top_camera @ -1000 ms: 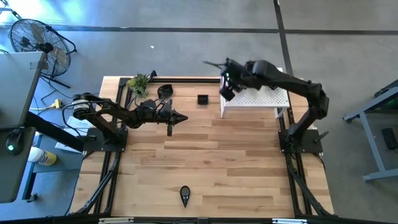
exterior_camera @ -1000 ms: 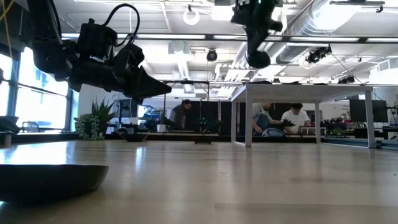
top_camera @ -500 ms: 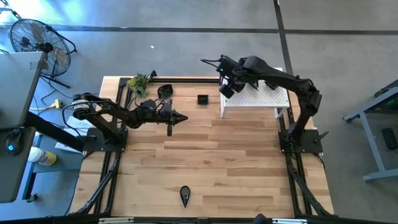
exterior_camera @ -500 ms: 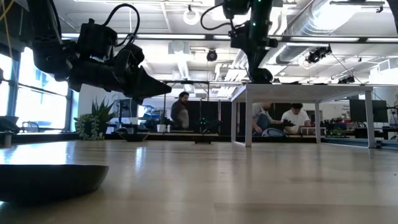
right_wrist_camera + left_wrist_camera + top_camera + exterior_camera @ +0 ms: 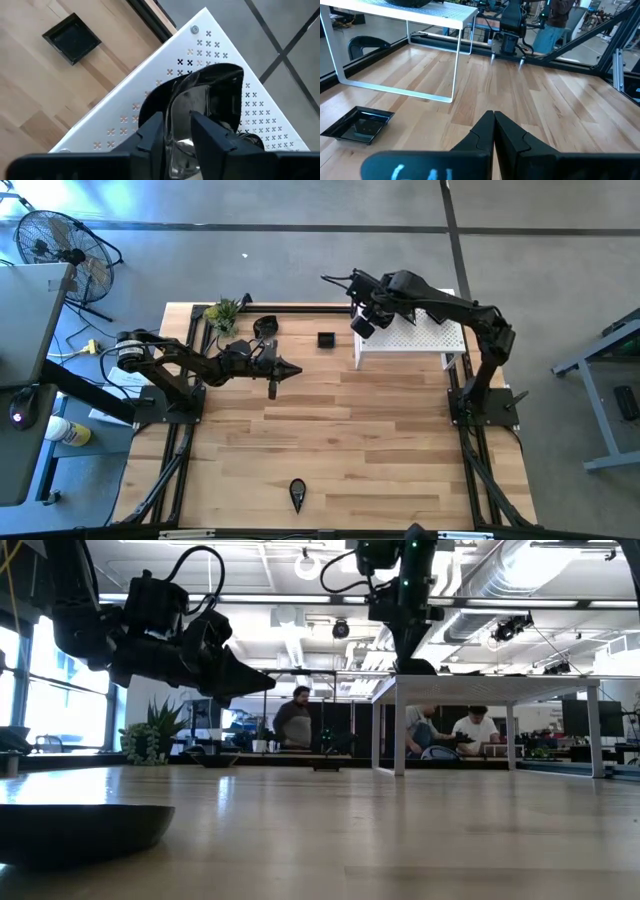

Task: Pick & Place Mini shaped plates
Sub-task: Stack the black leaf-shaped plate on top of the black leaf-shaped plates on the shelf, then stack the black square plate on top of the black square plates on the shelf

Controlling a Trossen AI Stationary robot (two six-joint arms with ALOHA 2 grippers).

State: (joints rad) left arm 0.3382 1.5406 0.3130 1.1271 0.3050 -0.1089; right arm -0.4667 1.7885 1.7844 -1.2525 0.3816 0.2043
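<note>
A glossy black mini plate [image 5: 220, 95] lies on the white perforated platform [image 5: 125, 115], near its far left corner [image 5: 372, 340]. My right gripper [image 5: 177, 132] points steeply down over it, open, one finger on either side of the plate's shiny rim [image 5: 176, 117]. In the low view this plate [image 5: 416, 666] sits on the platform top under the gripper [image 5: 408, 640]. My left gripper [image 5: 290, 370] waits shut and level above the table's left half. A square plate [image 5: 326, 339], a rounded plate [image 5: 265, 327] and a teardrop plate [image 5: 297, 494] rest flat on the table. My right gripper straddles the rim [image 5: 176, 117] of the plate from above, fingers [image 5: 152, 135] slanting down. There is a gap on both sides of the rim, and I cannot tell whether a finger touches it. The plate rests on the platform.
A small green plant [image 5: 222, 313] stands at the far left corner. A black frame rail [image 5: 300, 306] runs along the far edge. Bare wood [image 5: 380, 440] fills the table's middle and near right. People sit and stand in the room beyond the table [image 5: 300, 725].
My right gripper has sunk toward the platform and shifted a little toward the table's left edge, carrying the black plate. The plate hung clear below the fingers a second ago and now lies on the platform top.
</note>
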